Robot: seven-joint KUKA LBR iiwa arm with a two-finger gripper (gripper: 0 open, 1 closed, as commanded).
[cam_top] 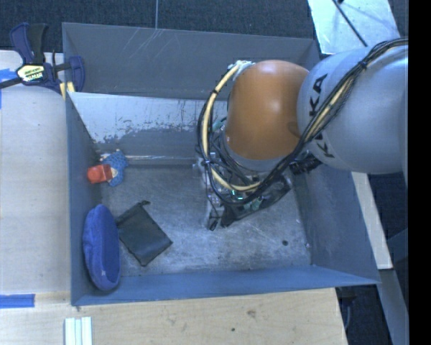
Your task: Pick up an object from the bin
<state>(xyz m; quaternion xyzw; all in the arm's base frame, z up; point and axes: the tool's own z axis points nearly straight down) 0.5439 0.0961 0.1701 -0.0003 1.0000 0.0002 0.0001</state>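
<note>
The rounded orange cover (262, 110) on the wrist of the grey arm (359, 113) is noted as the item closest to the camera; it is looped by yellow and black cables (214, 106) and overhangs the far right half of the grey metal bin (201, 277). Below it, the gripper (214, 220) is seen lowered to the bare, scuffed floor near the middle of the bin. Its tip is dark and partly masked by the cabling and the wrist above, so whether it is open or closed cannot be told, and it cannot be confirmed that anything is gripped. The nearest thing to it is a black flat case (142, 236), roughly square with a matt surface. The case lies flat on the floor to the left of the gripper, turned at an angle to the walls and clearly apart from the gripper. Just beside the case, on its left, a blue oblong pouch (100, 249) with rounded ends is recorded lying along the foot of the left wall, in the near left corner. Whether the pouch and the case touch cannot be determined. A small toy (104, 171), orange-red at its left end with pale blue parts, is found further back by the left wall, well apart from the gripper. The stretch of floor between the gripper and the case is seen to be unobstructed.
</note>
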